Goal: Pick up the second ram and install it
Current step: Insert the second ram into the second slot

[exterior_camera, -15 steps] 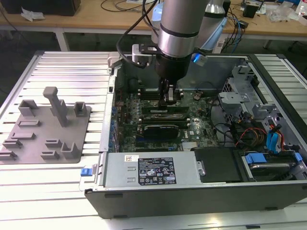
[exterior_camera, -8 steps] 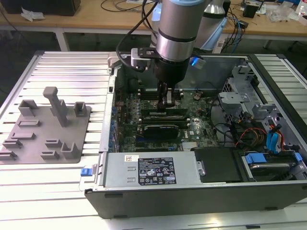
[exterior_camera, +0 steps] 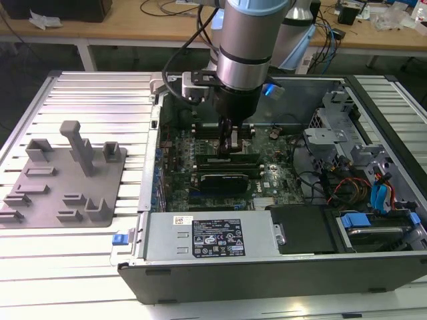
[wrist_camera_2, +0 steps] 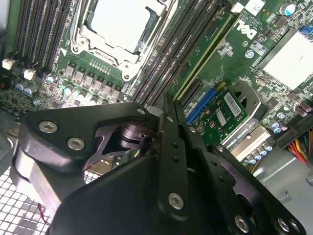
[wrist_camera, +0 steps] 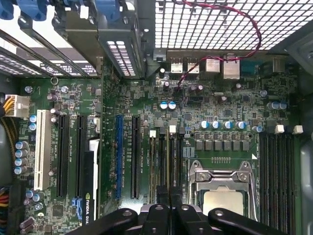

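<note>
The second ram [exterior_camera: 207, 159] is a narrow green stick standing on edge in the row of black memory slots, beside the CPU socket [wrist_camera: 222, 196]. My gripper [exterior_camera: 230, 148] reaches straight down into the open computer case and sits over the stick's middle. In the first wrist view the stick's thin top edge [wrist_camera: 168, 161] runs from a white slot latch into my gripper [wrist_camera: 168, 192]. In the second wrist view its other half [wrist_camera_2: 208, 49] stretches away from my gripper [wrist_camera_2: 168, 100]. The fingers are pressed together on the stick.
A black expansion card [exterior_camera: 223, 179] stands just in front of the memory slots. The silver power supply [exterior_camera: 207, 237] lies along the case's near side, with drive bays and cables [exterior_camera: 373, 187] at the exterior view's right. A grey fixture tray [exterior_camera: 67, 180] rests outside the case at the exterior view's left.
</note>
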Robot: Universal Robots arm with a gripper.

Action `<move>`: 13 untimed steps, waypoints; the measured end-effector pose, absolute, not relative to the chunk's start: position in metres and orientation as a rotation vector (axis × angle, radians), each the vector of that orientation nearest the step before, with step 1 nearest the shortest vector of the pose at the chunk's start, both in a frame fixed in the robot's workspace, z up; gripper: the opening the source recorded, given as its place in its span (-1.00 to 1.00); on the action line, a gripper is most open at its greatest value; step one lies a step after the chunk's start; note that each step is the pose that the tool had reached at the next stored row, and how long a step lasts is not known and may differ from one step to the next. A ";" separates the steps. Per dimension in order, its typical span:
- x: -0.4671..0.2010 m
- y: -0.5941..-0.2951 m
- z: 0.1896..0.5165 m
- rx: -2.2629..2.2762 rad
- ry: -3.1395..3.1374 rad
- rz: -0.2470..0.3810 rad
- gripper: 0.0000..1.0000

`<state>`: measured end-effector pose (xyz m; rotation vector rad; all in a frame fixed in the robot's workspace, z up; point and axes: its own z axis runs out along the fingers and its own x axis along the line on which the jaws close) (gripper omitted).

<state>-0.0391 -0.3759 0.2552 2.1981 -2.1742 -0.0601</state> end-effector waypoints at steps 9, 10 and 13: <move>-0.039 -0.375 0.249 2.198 -2.174 -0.060 -0.82; -0.039 -0.375 0.249 2.198 -2.174 -0.060 -0.82; -0.039 -0.375 0.249 2.198 -2.174 -0.060 -0.82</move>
